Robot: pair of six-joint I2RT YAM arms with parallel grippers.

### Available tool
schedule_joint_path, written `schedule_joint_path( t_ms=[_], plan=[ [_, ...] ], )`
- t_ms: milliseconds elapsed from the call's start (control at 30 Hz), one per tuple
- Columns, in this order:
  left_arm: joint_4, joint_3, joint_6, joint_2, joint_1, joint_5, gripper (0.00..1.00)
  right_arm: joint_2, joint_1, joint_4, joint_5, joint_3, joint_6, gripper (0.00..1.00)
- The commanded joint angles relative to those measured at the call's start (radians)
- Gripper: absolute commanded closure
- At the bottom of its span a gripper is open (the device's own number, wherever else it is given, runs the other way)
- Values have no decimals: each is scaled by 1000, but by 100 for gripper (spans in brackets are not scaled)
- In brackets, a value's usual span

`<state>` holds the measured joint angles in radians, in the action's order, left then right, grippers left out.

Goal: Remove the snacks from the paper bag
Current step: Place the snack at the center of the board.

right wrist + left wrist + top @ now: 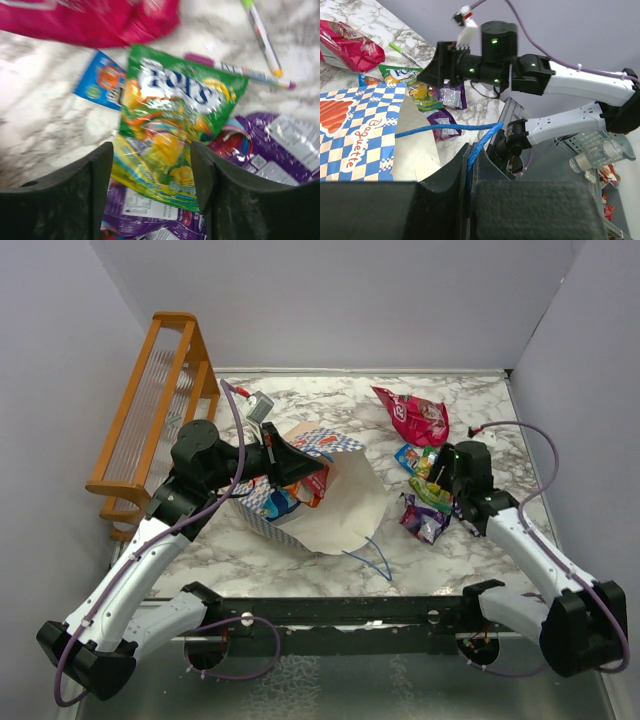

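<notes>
The beige paper bag (335, 500) with its blue-white checkered band (355, 135) lies on its side left of centre. My left gripper (297, 470) (470, 150) is shut on its blue cord handle (485, 137), holding the mouth up. Red and blue packets (298, 490) show inside the mouth. To the right lie the snacks: a pink-red packet (415, 415) (100, 20), a blue one (100, 82), a green-yellow one (430, 488) (170, 125) and purple ones (425, 522) (280, 150). My right gripper (447, 480) (152, 170) stands open just over the green-yellow packet, which rests on the purple ones.
An orange wooden rack (155, 410) stands against the left wall. A purple pen (240, 72) and a green pen (262, 35) lie beside the packets. The bag's other blue cord (375, 560) trails on the table near the front. Walls close the table on three sides.
</notes>
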<state>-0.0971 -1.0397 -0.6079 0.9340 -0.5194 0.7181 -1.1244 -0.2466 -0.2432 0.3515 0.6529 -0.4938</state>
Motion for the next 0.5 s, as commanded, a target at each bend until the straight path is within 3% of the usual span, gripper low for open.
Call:
schedule_joint_path(
  t_ms=[0,200,467],
  plan=[
    [48,-17,-10,-21,-10,41,100,177,6,155,-152,-2,178,34],
    [58,-8,-13,-18,-10,41,100,315,-1,359,-635,-86,323,28],
    [60,-6,-13,-19,-10,42,100,502,-106,744,-1052,-268,373,25]
  ],
)
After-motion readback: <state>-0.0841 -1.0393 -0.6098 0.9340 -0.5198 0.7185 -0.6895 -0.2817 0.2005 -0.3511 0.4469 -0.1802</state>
